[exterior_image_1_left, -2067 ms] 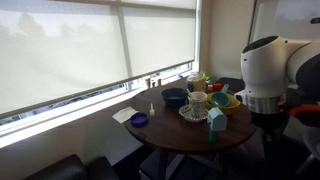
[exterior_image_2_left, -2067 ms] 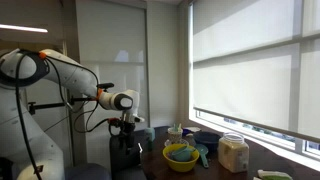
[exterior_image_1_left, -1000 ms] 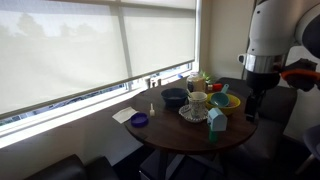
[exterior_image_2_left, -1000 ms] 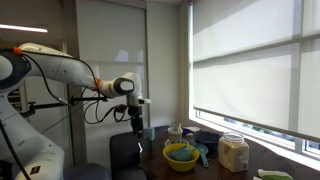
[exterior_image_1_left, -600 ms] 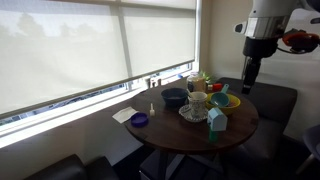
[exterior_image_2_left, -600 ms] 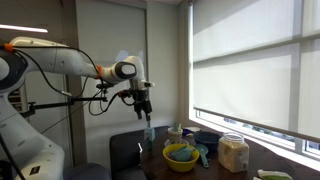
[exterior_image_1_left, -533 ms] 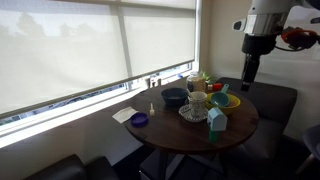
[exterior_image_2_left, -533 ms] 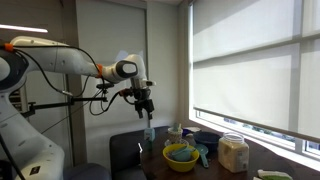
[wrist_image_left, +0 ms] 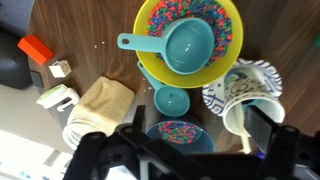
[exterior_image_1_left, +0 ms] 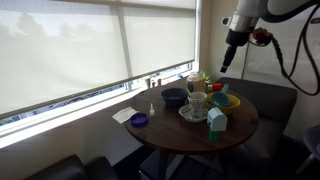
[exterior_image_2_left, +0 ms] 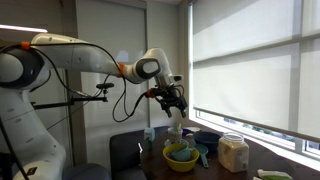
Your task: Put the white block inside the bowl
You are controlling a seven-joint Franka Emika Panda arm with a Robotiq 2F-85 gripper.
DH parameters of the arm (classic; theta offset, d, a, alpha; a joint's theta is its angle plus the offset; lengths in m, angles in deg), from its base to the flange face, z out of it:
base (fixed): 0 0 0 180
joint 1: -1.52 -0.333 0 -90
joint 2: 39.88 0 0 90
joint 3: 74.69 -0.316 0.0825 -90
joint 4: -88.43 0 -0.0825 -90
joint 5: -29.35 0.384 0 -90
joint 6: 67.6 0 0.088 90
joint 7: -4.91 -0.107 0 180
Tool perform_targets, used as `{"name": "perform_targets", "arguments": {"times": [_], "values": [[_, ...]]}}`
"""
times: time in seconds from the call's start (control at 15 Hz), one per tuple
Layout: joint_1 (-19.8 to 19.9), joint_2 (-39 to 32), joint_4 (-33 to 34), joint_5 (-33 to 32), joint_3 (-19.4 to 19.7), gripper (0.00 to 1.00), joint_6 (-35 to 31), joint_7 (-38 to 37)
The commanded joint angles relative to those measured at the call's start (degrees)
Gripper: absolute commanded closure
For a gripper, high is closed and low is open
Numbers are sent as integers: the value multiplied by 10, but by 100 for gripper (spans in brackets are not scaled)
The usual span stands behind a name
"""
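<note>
In the wrist view, a small white block is lying on the counter at far left, just beside an orange block. Further right, the yellow bowl is holding a teal scoop. The hand is hanging above them, fingers spread wide, gripping nothing.

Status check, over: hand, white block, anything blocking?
Hand open, empty, high over table. White block on table beside orange block. Teal scoop occupies yellow bowl.
</note>
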Motion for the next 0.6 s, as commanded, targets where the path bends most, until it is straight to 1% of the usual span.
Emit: {"name": "perform_targets", "arguments": {"times": [0.0, 0.07, 0.2, 0.33, 0.4, 0.47, 0.53], "values": [[15, -104, 91, -7, -23, 0, 5, -120], [9, -121, 112, 3, -27, 0, 29, -137], [0, -140, 136, 6, -36, 0, 47, -172], [4, -152, 159, -7, -37, 0, 52, -223], [9, -163, 175, -4, -31, 0, 64, -239], [11, -167, 181, 15, -25, 0, 69, -219], [14, -171, 186, 9, -22, 0, 79, -235]]}}
